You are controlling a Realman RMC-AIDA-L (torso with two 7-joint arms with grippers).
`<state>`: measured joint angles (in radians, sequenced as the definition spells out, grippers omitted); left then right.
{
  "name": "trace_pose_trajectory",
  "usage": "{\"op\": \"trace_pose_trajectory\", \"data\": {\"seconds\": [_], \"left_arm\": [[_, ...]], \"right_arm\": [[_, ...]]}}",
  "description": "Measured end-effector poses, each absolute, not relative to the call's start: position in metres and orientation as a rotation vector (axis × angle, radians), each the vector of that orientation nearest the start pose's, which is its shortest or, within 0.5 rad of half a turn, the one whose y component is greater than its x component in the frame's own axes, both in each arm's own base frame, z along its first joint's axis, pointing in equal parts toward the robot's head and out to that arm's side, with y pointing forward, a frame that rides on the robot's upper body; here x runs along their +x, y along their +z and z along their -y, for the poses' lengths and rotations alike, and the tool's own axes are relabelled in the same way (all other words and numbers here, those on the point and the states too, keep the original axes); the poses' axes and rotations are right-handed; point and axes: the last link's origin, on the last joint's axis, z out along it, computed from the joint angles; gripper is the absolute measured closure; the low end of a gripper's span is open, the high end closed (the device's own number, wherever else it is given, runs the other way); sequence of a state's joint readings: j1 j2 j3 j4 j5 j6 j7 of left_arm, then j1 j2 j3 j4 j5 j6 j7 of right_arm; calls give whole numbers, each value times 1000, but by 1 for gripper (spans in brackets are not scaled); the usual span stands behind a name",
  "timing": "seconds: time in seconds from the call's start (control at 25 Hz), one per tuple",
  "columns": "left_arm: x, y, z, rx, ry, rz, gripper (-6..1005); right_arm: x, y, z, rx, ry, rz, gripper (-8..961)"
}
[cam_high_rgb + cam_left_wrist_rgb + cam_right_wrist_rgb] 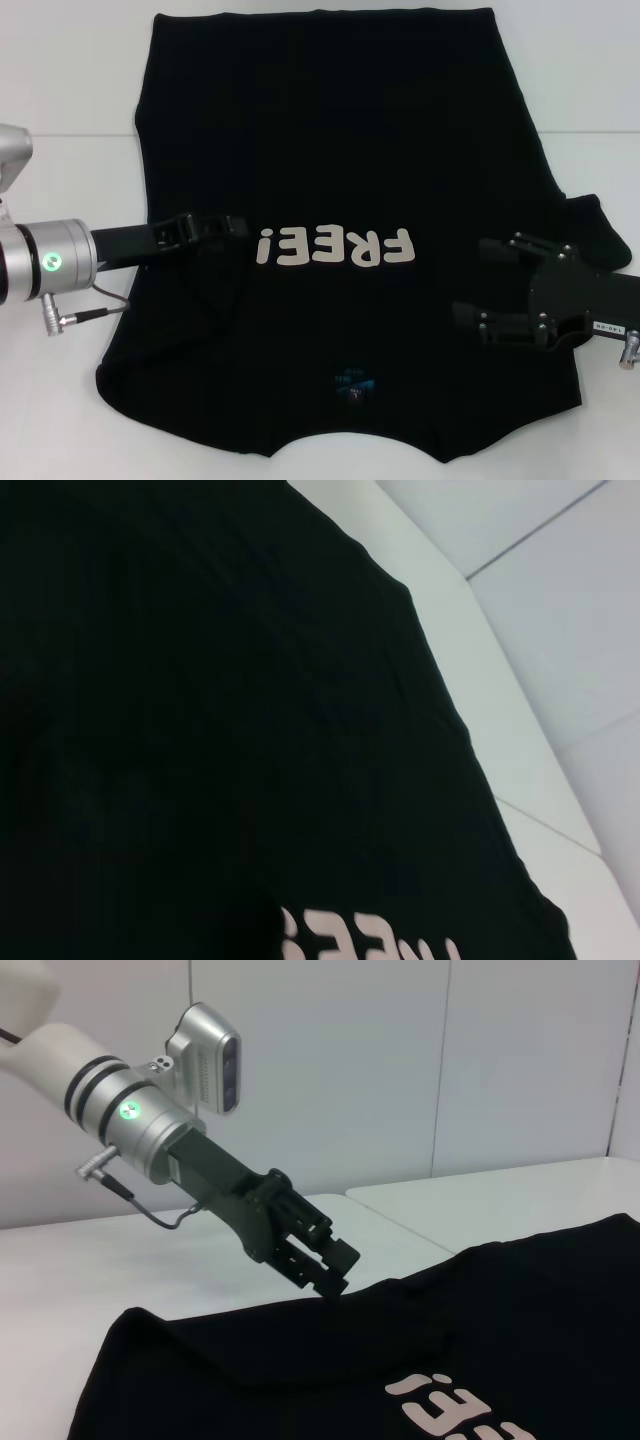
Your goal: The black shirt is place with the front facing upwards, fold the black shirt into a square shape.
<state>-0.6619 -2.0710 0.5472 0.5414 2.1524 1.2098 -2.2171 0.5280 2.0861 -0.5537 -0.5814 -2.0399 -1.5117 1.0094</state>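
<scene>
Head view confirms what right wrist view shows: left end effector [335, 1278] hovering over black shirt [480, 1340] (right end effector [478, 280] agape)

White "FREE!" lettering stands on the black shirt [330, 150].

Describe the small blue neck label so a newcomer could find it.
Start at the black shirt covering the white table. Go from the white "FREE!" lettering toward the shirt edge nearest the robot. The neck label sits there, the only blue spot on the cloth.
</scene>
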Motion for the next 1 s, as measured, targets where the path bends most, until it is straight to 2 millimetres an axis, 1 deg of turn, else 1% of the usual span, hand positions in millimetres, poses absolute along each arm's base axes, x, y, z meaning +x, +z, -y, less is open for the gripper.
{"op": "trace_pose_trajectory", "data": {"seconds": [0.08,0.16,0.24,0.36,0.44,0.52,0.56,0.64,0.68,0.72,0.8,0.96,1.0], "left_arm": [[-277,-5,-382,-2117,-718,1746,700],[-277,-3,-378,-2157,-733,1719,621],[-273,3,-374,-2232,-784,1629,542],[-268,17,-365,-2366,-886,1391,416],[-268,22,-352,-2491,-898,1125,321],[-271,23,-340,-2563,-882,896,227],[-273,23,-333,-2581,-882,763,192],[-275,24,-323,-2574,-902,614,122],[-276,24,-320,-2569,-908,572,124],[-277,25,-318,-2568,-904,547,126],[-279,26,-317,-2570,-886,550,130],[-284,29,-317,-2576,-852,583,133],[-285,29,-316,-2579,-850,582,133]], "right_arm": [[279,-3,-329,-2631,638,-280,25],[280,-4,-329,-2629,643,-286,25],[280,-3,-329,-2620,652,-318,26],[282,-1,-333,-2596,667,-438,26],[283,5,-337,-2573,676,-537,26],[285,11,-341,-2547,690,-626,26],[285,17,-343,-2527,700,-688,26],[285,30,-349,-2483,708,-792,26],[285,36,-352,-2461,707,-850,26],[285,46,-356,-2434,700,-904,26],[285,65,-363,-2374,673,-1028,26],[284,108,-373,-2243,559,-1272,26],[284,114,-375,-2221,529,-1309,26]]}}
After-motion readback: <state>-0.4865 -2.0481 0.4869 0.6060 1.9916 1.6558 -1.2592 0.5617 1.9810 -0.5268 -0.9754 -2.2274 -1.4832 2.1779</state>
